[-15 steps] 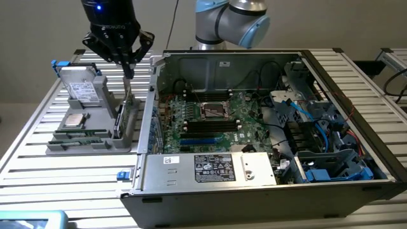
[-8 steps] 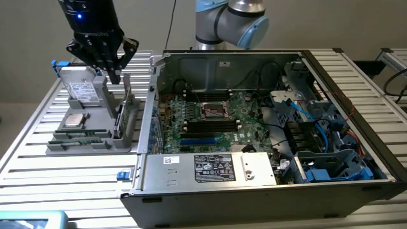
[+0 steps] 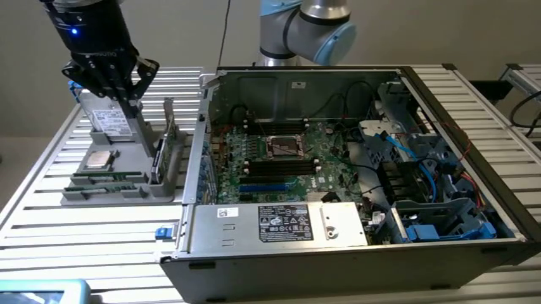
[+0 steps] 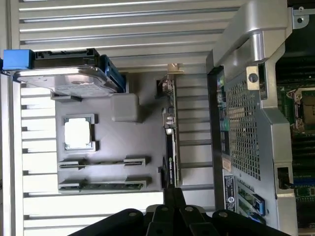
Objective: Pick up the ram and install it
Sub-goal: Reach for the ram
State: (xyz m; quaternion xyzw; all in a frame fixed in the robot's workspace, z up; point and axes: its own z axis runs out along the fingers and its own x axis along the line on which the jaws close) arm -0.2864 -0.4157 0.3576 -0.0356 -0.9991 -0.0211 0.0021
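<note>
The ram is a thin green stick lying in a groove of the grey parts tray, at the tray's near end in the exterior view. My gripper hangs above the tray on the exterior view's left, its slim fingers shut together with nothing between them. In the wrist view the fingertips sit over the end of the upright expansion card, apart from the ram. The open computer case lies to the exterior view's right, its motherboard and black memory slots exposed.
The tray also holds a hard drive with blue clips, a square processor and a second narrow groove. The case's metal side wall rises right beside the tray. Cables and a drive cage crowd the case's right end.
</note>
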